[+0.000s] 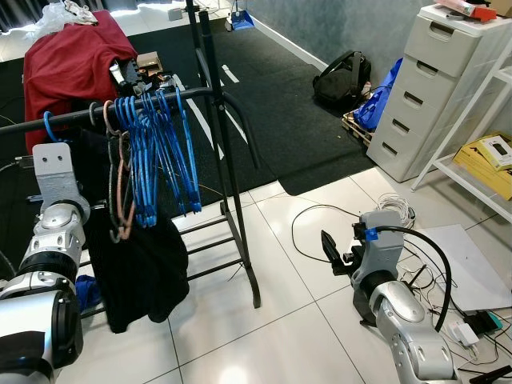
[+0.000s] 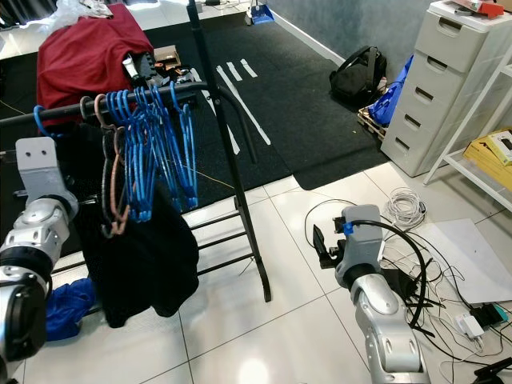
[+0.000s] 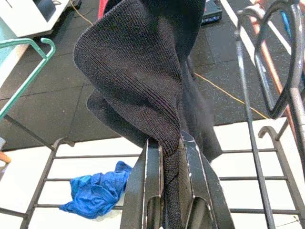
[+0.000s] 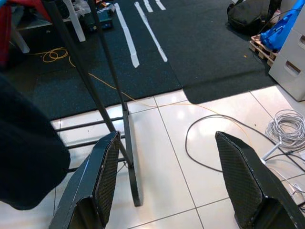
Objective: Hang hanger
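Black clothes rack stands on white tile floor, its far side by a dark carpet. Rail carries a bunch of blue hangers, packed close, plus a pinkish hanger just left of them. One more blue hook sits on the rail further left, apart from the bunch. Black knit garment hangs below the rail, reaching down near the rack's lower bars.

Left gripper up beside the rack, under the rail; fingers narrow, pinched on a fold of the black knit garment, fabric squeezed between the pads. Blue cloth lies on the floor under the rack.

Right gripper low, to the right of the rack, well apart from it, over tile; fingers wide, holding nothing. Cables on floor nearby. Red cloth draped behind the rack. White drawers at right, black bag on the carpet.
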`<state>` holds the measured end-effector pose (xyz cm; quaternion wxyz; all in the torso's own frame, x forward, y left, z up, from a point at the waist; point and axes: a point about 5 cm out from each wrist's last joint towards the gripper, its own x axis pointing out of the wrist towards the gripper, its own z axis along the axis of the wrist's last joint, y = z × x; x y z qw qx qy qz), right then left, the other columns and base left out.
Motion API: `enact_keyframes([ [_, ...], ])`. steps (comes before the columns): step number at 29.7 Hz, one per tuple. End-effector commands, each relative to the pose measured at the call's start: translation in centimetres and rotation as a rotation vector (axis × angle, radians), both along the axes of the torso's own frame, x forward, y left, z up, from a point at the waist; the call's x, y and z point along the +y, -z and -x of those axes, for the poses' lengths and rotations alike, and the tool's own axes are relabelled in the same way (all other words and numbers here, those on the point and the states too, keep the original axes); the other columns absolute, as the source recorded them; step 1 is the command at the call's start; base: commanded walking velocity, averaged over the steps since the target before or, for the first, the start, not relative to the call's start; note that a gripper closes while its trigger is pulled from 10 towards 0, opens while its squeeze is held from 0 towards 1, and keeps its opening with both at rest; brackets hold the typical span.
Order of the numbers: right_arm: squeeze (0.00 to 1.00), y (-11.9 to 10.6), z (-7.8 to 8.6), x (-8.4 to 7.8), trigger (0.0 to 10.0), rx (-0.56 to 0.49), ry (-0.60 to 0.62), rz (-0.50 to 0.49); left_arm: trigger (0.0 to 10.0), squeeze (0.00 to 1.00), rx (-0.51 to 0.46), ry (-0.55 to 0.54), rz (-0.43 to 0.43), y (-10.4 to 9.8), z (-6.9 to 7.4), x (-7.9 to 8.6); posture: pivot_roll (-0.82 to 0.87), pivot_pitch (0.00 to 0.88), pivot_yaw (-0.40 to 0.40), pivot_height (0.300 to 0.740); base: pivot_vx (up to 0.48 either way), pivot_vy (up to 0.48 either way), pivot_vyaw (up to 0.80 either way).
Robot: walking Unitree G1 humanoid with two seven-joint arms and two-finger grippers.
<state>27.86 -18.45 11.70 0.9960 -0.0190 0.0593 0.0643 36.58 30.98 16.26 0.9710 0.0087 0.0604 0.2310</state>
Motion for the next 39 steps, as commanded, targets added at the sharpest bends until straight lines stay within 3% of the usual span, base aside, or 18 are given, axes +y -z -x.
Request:
enact_keyframes([
  [1,0.00,0.1,0.1,0.0,10.0,0.008,0.003,-0.002,0.0,0.00,0.018,0.024,0.101,0.9,0.2,-0.2,-0.17,0.147,0.081,0.740,0.000,0.000,0.00],
  [2,0.00,0.1,0.1,0.0,10.0,0.008,0.003,-0.002,0.0,0.00,0.011,0.034,0.130,1.0,0.1,-0.4,-0.17,0.147,0.081,0.740,0.000,0.000,0.00],
  [3,0.00,0.1,0.1,0.0,10.0,0.008,0.004,-0.003,0.0,0.00,-0.001,0.102,0.158,0.9,-0.5,-1.6,-0.17,0.144,0.082,0.740,0.000,0.000,0.00],
  [8,0.00,0.1,0.0,0.0,10.0,0.009,0.003,-0.004,0.0,0.00,0.011,0.190,0.154,0.9,-1.2,-3.5,-0.17,0.143,0.080,0.740,0.000,0.000,0.00],
  [10,0.00,0.1,0.0,0.0,10.0,0.009,0.003,-0.004,0.0,0.00,0.011,0.190,0.154,0.9,-1.2,-3.5,-0.17,0.143,0.080,0.740,0.000,0.000,0.00],
  [11,0.00,0.1,0.0,0.0,10.0,0.009,0.003,-0.004,2.7,0.00,0.026,0.209,0.147,1.1,-1.2,-3.9,-0.17,0.142,0.082,0.740,0.000,0.000,0.00],
  [12,0.00,0.1,0.0,0.0,10.0,0.008,0.003,-0.004,10.0,0.00,0.058,0.237,0.117,1.6,-1.2,-4.5,-0.17,0.141,0.082,0.740,0.000,0.000,0.00],
  [13,0.00,0.1,0.0,0.0,10.0,0.008,0.003,-0.004,10.0,0.00,0.058,0.237,0.117,1.6,-1.2,-4.5,-0.17,0.141,0.082,0.740,0.000,0.000,0.00],
  [14,0.00,0.1,0.0,0.0,10.0,0.008,0.003,-0.003,10.0,0.59,0.085,0.256,0.086,2.0,-1.2,-4.9,-0.17,0.141,0.082,0.740,0.000,0.000,0.00],
  [15,0.00,0.1,0.0,0.0,10.0,0.008,0.003,-0.003,10.0,1.00,0.107,0.271,0.051,2.3,-1.2,-5.3,-0.17,0.141,0.082,0.740,0.000,0.000,0.00],
  [19,0.00,0.1,0.0,0.0,10.0,0.008,0.003,-0.003,10.0,1.00,0.132,0.286,0.021,2.7,-1.1,-5.7,-0.17,0.141,0.080,0.740,0.000,0.000,0.00],
  [20,0.00,0.1,0.0,0.0,10.0,0.008,0.003,-0.002,10.0,0.00,0.147,0.292,0.001,2.9,-1.1,-5.9,-0.17,0.141,0.081,0.740,0.000,0.000,0.00],
  [27,0.00,0.1,0.0,0.0,10.0,0.007,0.004,0.000,10.0,0.00,0.178,0.317,-0.004,3.4,-1.0,-6.4,-0.17,0.140,0.081,0.740,0.000,0.000,0.00],
  [28,0.00,0.1,0.0,0.0,10.0,0.008,0.004,0.000,0.7,0.00,0.184,0.313,-0.006,3.4,-1.0,-6.3,-0.17,0.138,0.080,0.740,0.000,0.000,0.00],
  [30,0.00,0.1,0.0,0.0,10.0,0.008,0.004,0.000,0.7,0.00,0.188,0.310,-0.009,3.5,-1.0,-6.3,-0.17,0.138,0.080,0.740,0.000,0.000,0.00],
  [31,0.00,0.1,0.0,0.0,10.0,0.009,0.004,0.000,0.0,0.00,0.193,0.301,-0.021,3.5,-0.9,-6.2,-0.17,0.135,0.079,0.740,0.000,0.000,0.00],
  [39,0.00,0.2,0.0,0.0,10.0,0.010,0.003,0.001,0.0,0.00,0.192,0.275,-0.032,3.2,-0.9,-5.7,-0.17,0.131,0.079,0.740,0.000,0.000,0.00],
])
